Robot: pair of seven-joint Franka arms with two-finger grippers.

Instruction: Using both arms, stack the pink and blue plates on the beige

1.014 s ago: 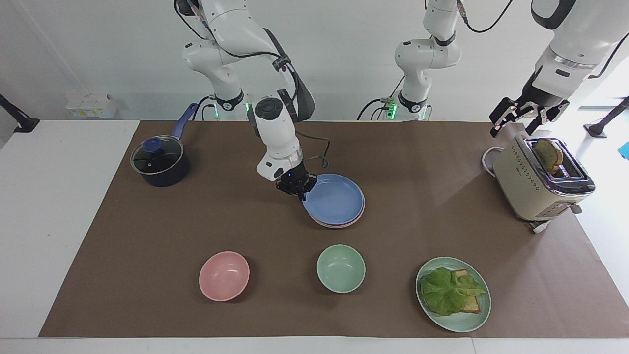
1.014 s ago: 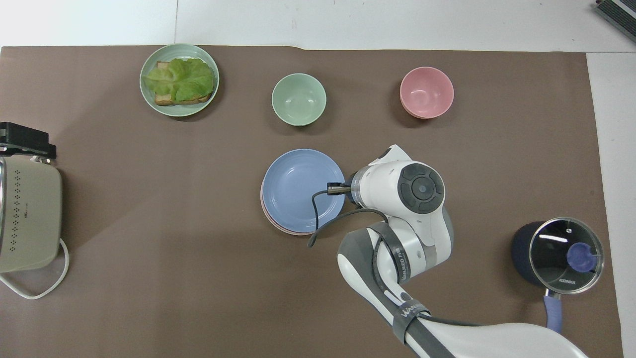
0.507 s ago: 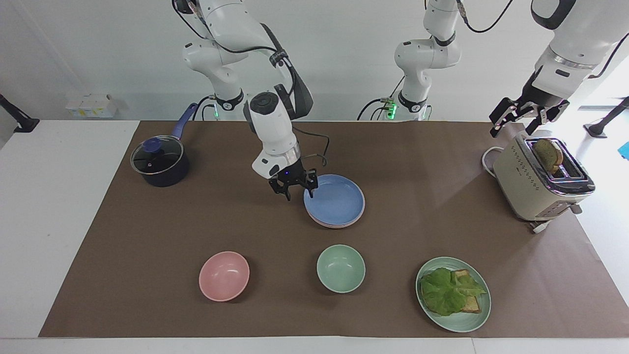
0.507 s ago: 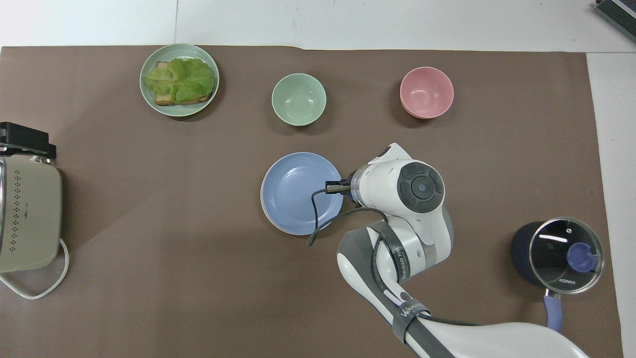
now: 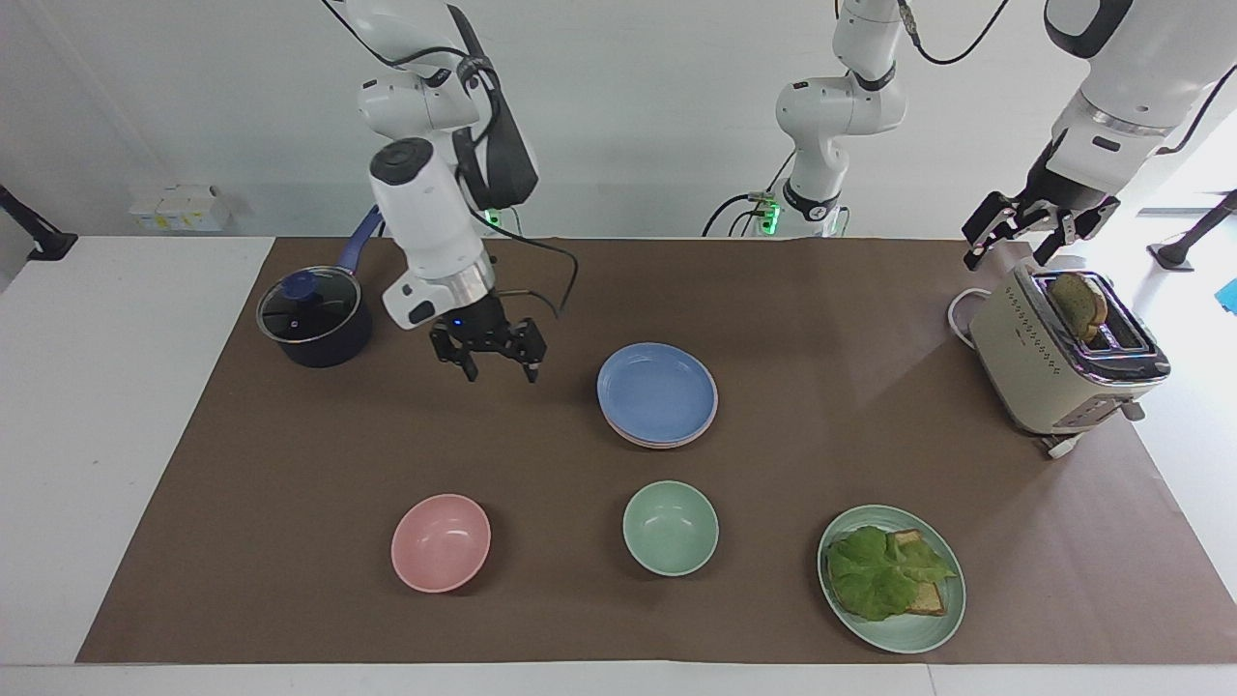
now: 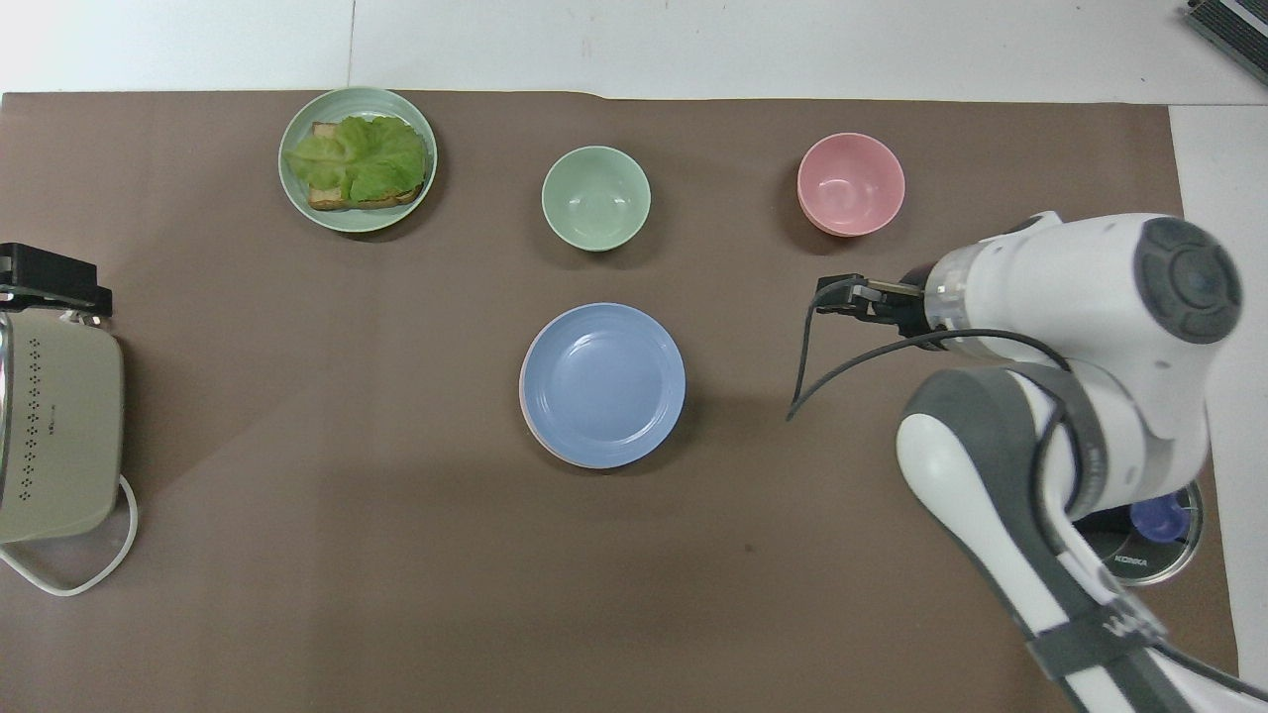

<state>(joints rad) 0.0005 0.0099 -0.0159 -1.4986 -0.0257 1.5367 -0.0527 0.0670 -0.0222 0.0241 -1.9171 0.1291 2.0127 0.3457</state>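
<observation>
Blue plate is seen lying flat on top of the stack near the middle of the brown mat. Under it, a thin crescent of the pink plate shows at the edge farther from the robots. The beige plate cannot be made out from either view; it is presumably at the bottom, fully covered.

Change noted against 1 second ago: the blue plate was then gripped at its rim by the right gripper and sat skewed on the stack. It has since been let go and now lies centred, and the right gripper has been drawn off toward the right arm's end of the table, up in the air over bare mat between the stack and the lidded saucepan. Its fingers are spread and nothing is carried.

Left gripper is held over the toaster, fingers apart, empty, waiting.

Judgement: with 2 plates visibly nested and both grippers free, the stacking is taken as finished or nearly so; only the retreat of the right arm seems to remain.
</observation>
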